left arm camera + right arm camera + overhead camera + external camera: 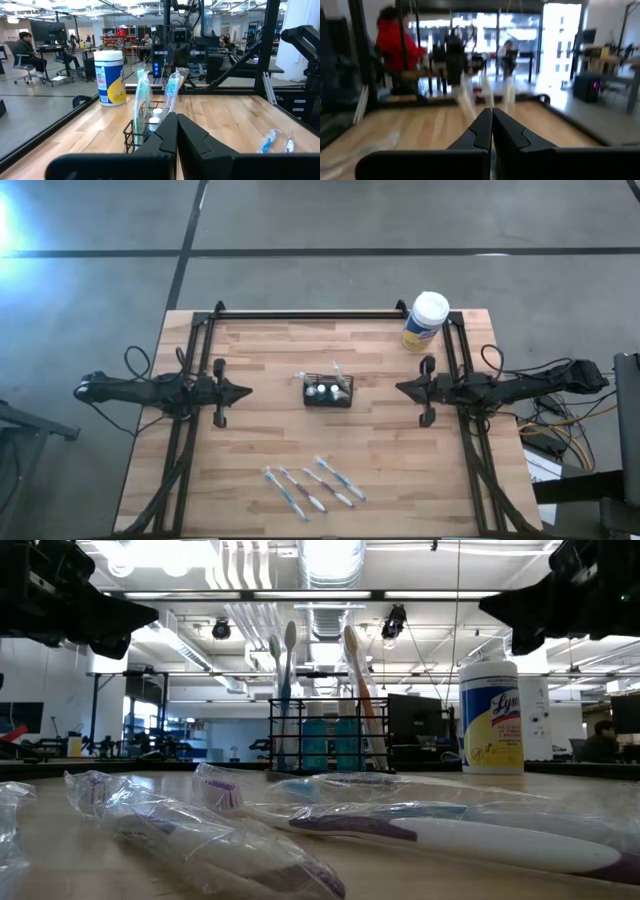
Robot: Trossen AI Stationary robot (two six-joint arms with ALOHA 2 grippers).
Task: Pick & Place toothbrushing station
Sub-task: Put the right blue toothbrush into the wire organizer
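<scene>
my left gripper and right gripper are pinched shut, empty; between them the basket holds toothbrushes upright.

White-lidded, yellow-labelled canister upright at the far right corner of wooden table; people seated at desks beyond.

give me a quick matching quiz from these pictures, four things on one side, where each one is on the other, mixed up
1. basket
2. canister
3. loose toothbrushes
4. left gripper

A. near edge of the table
B. far right corner
C. middle of the table
D. left of the basket, shut, clear of it

Pairs: 1-C, 2-B, 3-A, 4-D
</scene>
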